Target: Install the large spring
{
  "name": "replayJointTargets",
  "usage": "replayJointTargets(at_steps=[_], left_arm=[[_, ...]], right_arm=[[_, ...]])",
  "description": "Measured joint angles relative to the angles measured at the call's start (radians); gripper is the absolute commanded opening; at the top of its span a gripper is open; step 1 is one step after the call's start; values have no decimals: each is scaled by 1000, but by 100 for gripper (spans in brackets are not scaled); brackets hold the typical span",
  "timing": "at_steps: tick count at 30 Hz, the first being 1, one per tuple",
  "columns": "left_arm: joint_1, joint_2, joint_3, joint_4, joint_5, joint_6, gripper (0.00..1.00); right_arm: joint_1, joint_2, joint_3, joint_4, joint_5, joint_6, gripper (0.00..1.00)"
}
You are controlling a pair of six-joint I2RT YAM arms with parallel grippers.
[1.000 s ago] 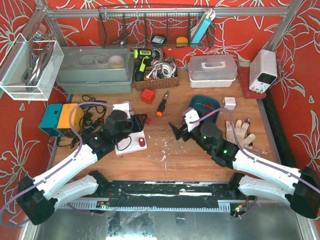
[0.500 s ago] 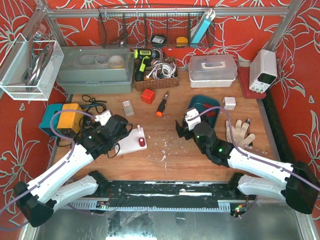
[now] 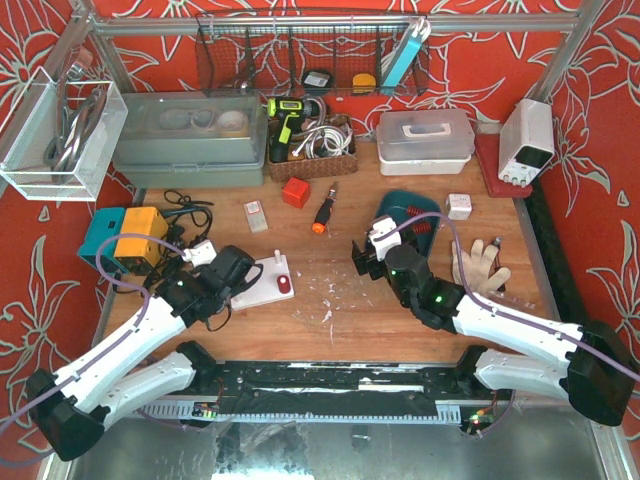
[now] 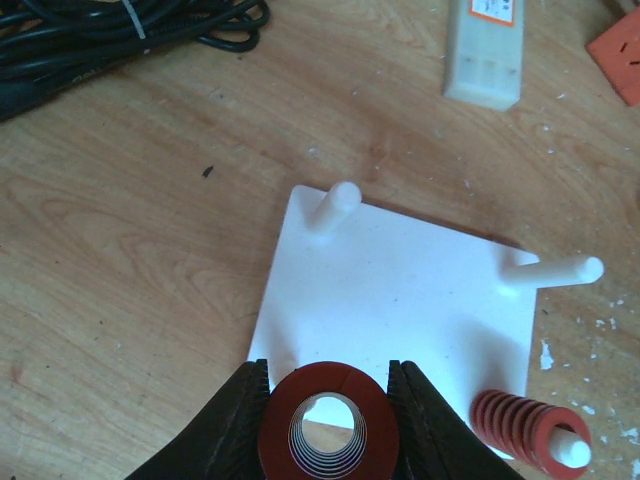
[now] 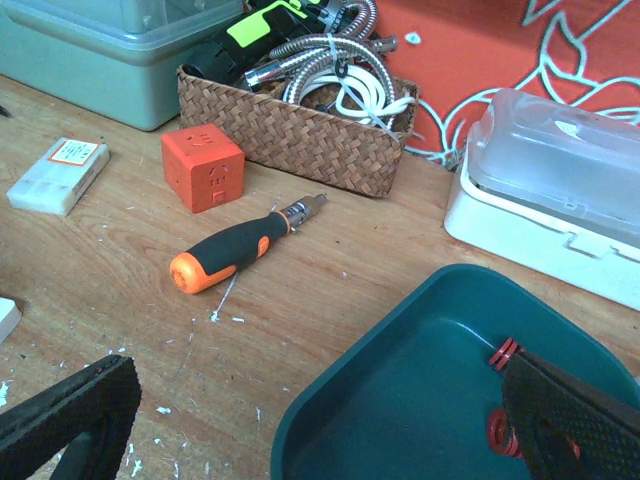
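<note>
The left end effector (image 4: 325, 395) is clenched on the large spring (image 4: 325, 432), held end-on over the plate's (image 4: 400, 290) near edge. Placing is in hand: next, centre its bore over a free peg (image 4: 335, 203) and lower. The right end effector (image 3: 362, 258) hangs released.

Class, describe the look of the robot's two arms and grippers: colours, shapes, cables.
Left arm and right arm: rounded white shells, black joints, a thin purple cable looping along each. Left gripper and right gripper: two black fingers apiece.
</note>
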State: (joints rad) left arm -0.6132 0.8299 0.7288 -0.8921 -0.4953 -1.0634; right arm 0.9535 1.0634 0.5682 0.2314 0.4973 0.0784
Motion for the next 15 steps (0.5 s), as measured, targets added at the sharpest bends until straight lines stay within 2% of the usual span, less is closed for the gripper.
replayJointTargets(at_steps=[15], left_arm=[[0, 13, -76, 47, -27, 7, 0]], right_arm=[[-2, 3, 0, 0, -2, 0, 99]])
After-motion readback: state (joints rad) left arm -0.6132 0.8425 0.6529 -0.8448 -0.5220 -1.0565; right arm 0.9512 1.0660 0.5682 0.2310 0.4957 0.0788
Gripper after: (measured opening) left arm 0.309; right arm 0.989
